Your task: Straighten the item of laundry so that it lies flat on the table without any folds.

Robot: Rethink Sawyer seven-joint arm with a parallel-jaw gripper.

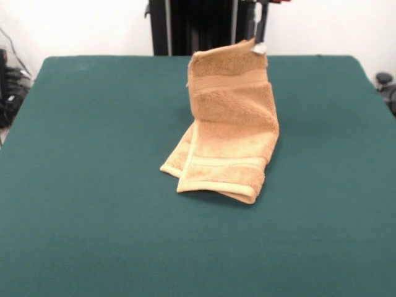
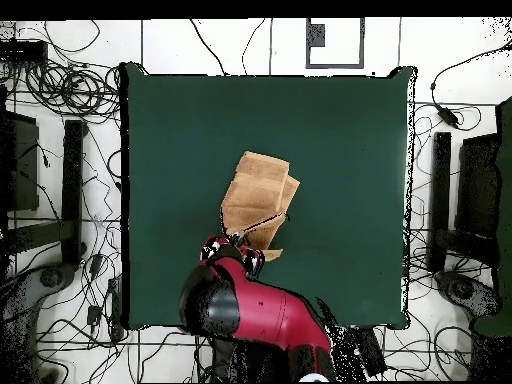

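The orange-tan towel (image 1: 232, 124) is lifted by one corner near the far middle of the green table (image 1: 93, 154). It hangs down as a steep sheet, and its lower end lies doubled on the cloth. A white tag (image 1: 260, 48) shows at the raised corner. My gripper (image 1: 258, 38) comes down from the top edge and is shut on that corner. In the overhead view the towel (image 2: 258, 190) sits at the middle of the table (image 2: 340, 130). My gripper (image 2: 234, 243) is at its near edge, at the end of the red arm (image 2: 265, 315).
The black pedestal (image 1: 198, 25) stands behind the towel. Cables (image 2: 60, 80) and dark equipment (image 2: 480, 200) lie on the floor around the table. Green cloth stretches wide on all sides of the towel.
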